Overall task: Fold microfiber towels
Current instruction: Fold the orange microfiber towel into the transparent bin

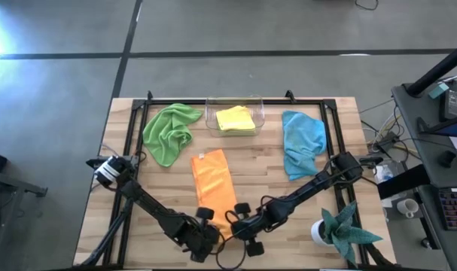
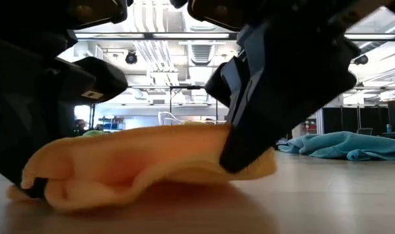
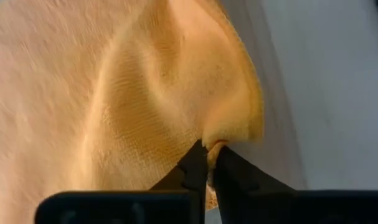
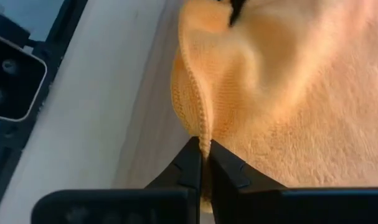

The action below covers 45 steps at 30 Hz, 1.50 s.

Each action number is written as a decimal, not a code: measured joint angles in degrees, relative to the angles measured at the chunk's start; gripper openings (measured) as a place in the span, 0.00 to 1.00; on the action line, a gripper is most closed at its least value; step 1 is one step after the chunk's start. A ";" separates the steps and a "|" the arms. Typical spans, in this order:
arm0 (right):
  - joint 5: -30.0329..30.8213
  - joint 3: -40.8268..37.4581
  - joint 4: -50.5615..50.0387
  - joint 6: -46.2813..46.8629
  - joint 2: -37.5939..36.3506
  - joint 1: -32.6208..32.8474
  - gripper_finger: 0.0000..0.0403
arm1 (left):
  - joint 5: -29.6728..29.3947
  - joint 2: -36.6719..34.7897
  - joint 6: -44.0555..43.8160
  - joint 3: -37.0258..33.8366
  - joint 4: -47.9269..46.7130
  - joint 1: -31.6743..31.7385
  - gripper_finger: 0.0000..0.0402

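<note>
left gripper (image 3: 208, 163) pinching orange towel (image 1: 213, 181) corner | right gripper (image 4: 203, 158) likewise | risk: thin bite slipping on lift, uneven fold

The counter (image 1: 341, 113) is a light wooden top edged by a black frame. An orange towel (image 1: 213, 177) is lying at its centre, reaching toward the near edge. A lime green towel (image 1: 169, 132) is sitting crumpled at far left. A light blue towel (image 1: 302, 143) is lying bunched at far right. Between them, at the far edge, a clear container (image 1: 260, 113) is holding a yellow towel (image 1: 236, 119). A potted plant (image 1: 341, 229) is standing at the near right corner.
</note>
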 joint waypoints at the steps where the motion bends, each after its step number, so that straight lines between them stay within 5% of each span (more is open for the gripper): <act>1: -0.01 0.68 -1.21 1.13 0.00 0.03 0.02 | 0.27 -0.37 -1.15 -0.05 -0.12 -0.03 0.01; 25: 1.49 21.83 -19.33 32.90 -0.22 9.17 0.02 | -0.65 -11.77 -10.84 4.60 1.08 -6.10 0.00; 31: 6.96 25.08 -26.99 32.48 -0.24 9.38 0.02 | -7.57 -13.06 -10.65 7.00 -4.59 -6.02 0.00; 45: 16.55 27.56 -38.61 28.53 -0.22 -0.13 0.02 | -10.66 -13.60 -18.43 6.98 -20.85 1.04 0.00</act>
